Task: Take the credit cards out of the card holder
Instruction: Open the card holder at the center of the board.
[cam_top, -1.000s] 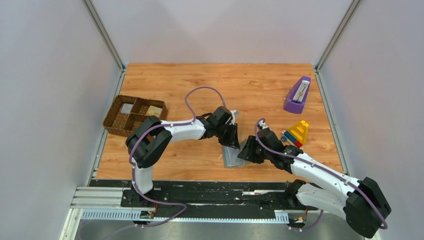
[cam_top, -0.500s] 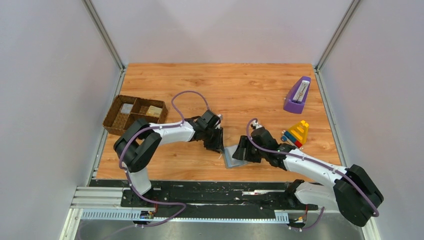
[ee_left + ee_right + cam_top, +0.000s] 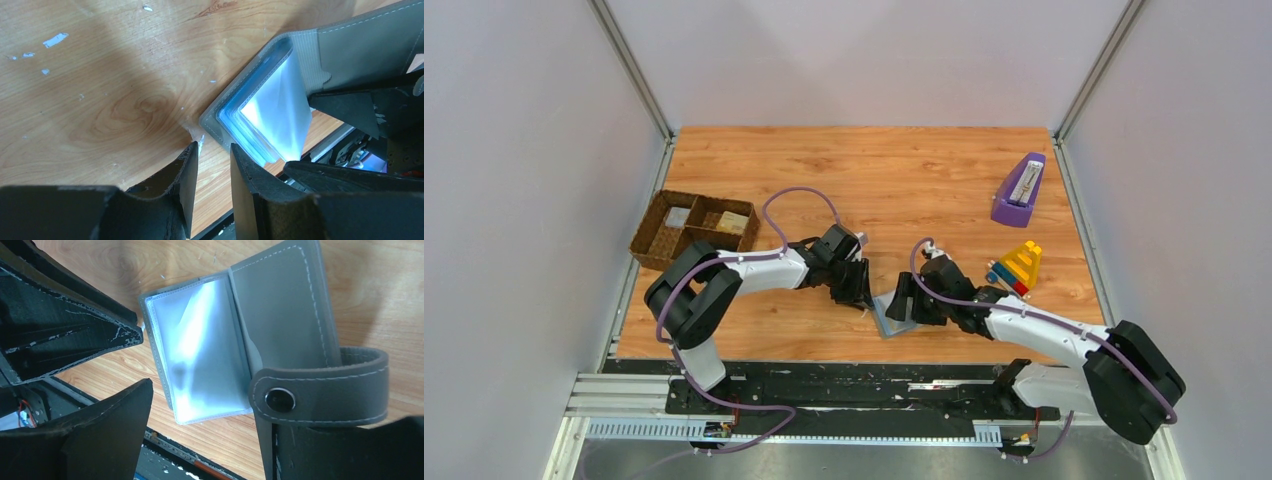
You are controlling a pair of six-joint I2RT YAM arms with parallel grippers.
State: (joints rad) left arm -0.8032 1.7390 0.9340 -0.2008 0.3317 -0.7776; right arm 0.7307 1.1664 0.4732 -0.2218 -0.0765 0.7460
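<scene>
Card holder: a flat bifold point(image 3: 280, 325) of dark grey leather-like material with pale stitching along its edges, lying open on the table directly in front of both grippers.
Inside of holder: a stack of clear glossy plastic sleeves point(image 3: 272, 120), rectangular with rounded corners.
Strap: a grey band point(image 3: 320, 390) with a round dark press stud point(image 3: 280, 400), lying across the right gripper's outer finger.
Left gripper: its fingers point(image 3: 214, 150) stood a narrow gap apart with nothing between them, tips just short of the holder's near corner.
Right gripper: its fingers point(image 3: 205, 405) were spread wide on either side of the holder (bare wood showed between one finger and the sleeves), gripping nothing.
Fingers: matte black, wedge-shaped, with scuffed pale edges point(image 3: 107, 332).
Table: orange-brown wood grain point(image 3: 100, 75), flecked with small white chips.
Tray: brown, woven and divided point(image 3: 649, 245), well behind the left gripper beside that arm's elbow.
Cards: a grey card point(image 3: 679, 215) and a tan card point(image 3: 736, 222) lay flat in separate tray compartments.
Hard to tell: glare whitened the sleeves, so whether any card sat inside could not be made out.
Cut off: from above, both grippers covered most of the holder point(image 3: 892, 312).
Beyond the right gripper: a purple wedge-shaped box point(image 3: 1019, 190) and a stack of coloured toy blocks point(image 3: 1017, 266).
</scene>
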